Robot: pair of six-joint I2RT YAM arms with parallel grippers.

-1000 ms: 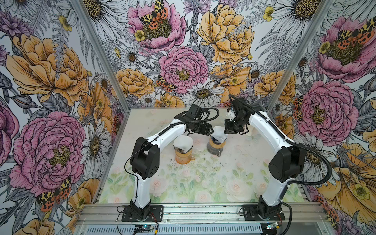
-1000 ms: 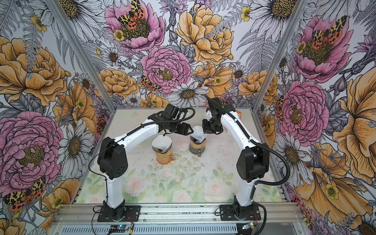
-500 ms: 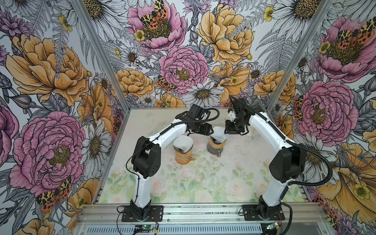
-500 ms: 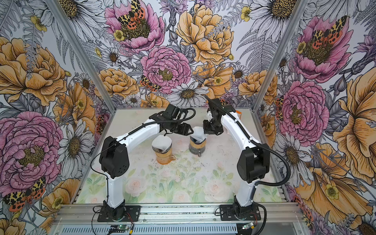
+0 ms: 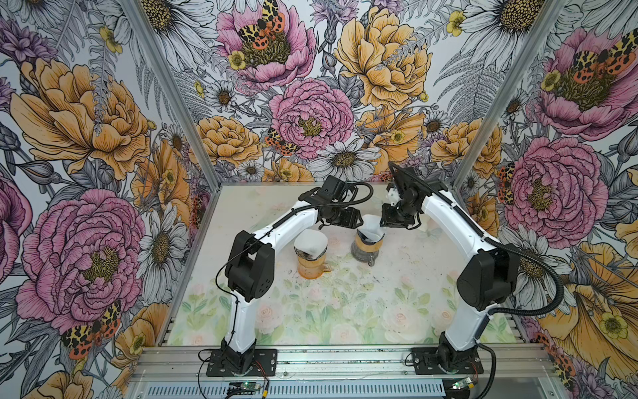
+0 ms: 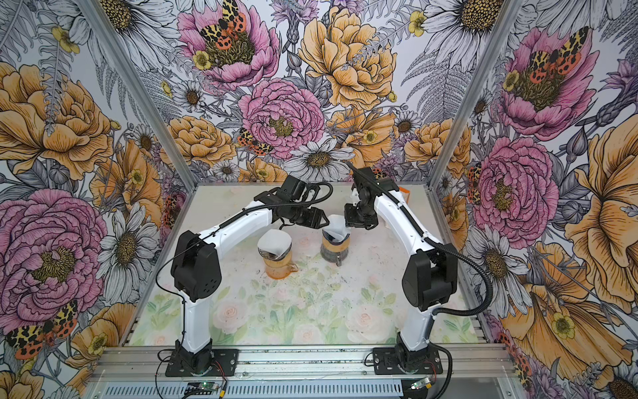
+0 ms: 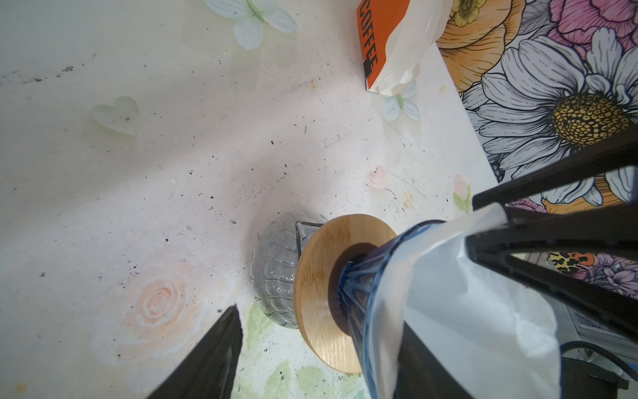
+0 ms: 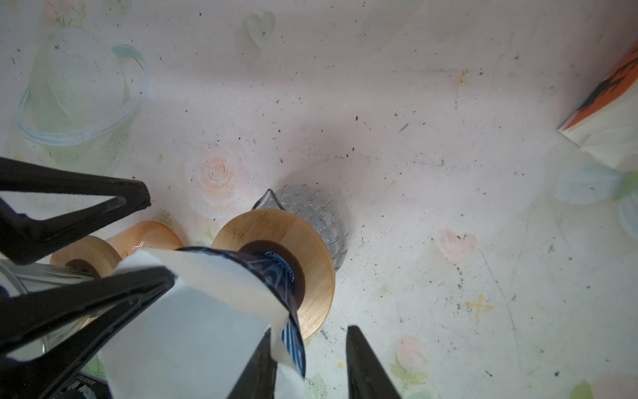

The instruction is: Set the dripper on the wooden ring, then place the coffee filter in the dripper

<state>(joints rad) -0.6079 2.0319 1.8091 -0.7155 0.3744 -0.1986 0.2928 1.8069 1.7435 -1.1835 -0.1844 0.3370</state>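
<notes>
The white coffee filter sits in the blue glass dripper, one corner sticking above the rim. The dripper rests by its wooden collar on a clear glass carafe. My left gripper is open at the dripper's left rim. One finger is outside and clear of the wall; the other is behind the filter paper. My right gripper is open at the right rim, straddling the rim and the filter's edge without pinching them.
A second dripper with a white filter stands on an orange carafe just to the left. An orange coffee filter box with paper sticking out lies near the back right wall. Coffee grounds speckle the table.
My right gripper's jaws have spread apart and let go of the filter's edge. The filter stays in the blue dripper. The left gripper has hardly moved.
</notes>
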